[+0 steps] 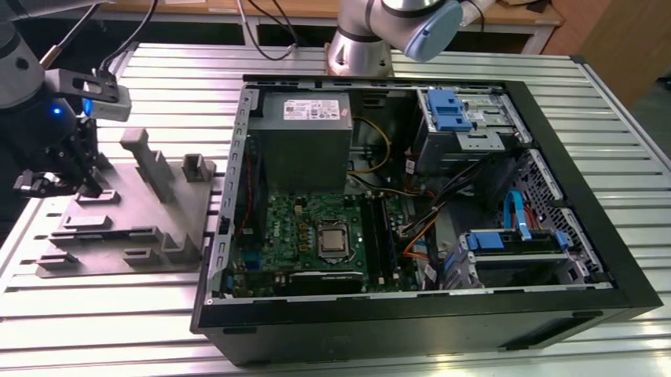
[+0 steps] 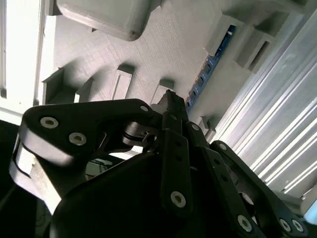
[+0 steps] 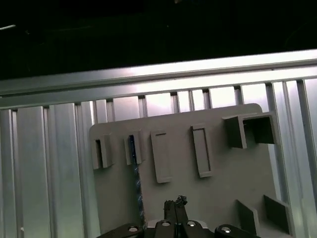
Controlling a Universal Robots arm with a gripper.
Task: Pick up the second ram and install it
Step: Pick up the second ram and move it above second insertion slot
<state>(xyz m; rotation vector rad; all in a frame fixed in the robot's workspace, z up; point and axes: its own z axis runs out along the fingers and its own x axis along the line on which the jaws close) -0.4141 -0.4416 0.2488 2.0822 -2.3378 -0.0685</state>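
Observation:
The second ram [image 3: 134,173] stands on edge in a slot of the grey moulded tray [image 3: 223,173], a thin dark blue stick. In the second wrist view the ram [image 2: 212,63] shows as a blue strip between the tray's [image 2: 168,44] blocks. My gripper [image 3: 176,203] hangs above the tray, a little to one side of the ram and apart from it. Its black fingers [image 2: 171,106] are shut with nothing between them. In the exterior view the gripper [image 1: 93,187] is over the tray's [image 1: 137,216] far end, at that view's left.
An open black computer case [image 1: 419,314] lies at the exterior view's right, with a green motherboard [image 1: 304,228], a grey power-supply box [image 1: 304,126] and blue drive brackets [image 1: 445,106]. A second arm's base [image 1: 362,47] stands behind the case. Everything rests on a ribbed aluminium table [image 1: 126,314].

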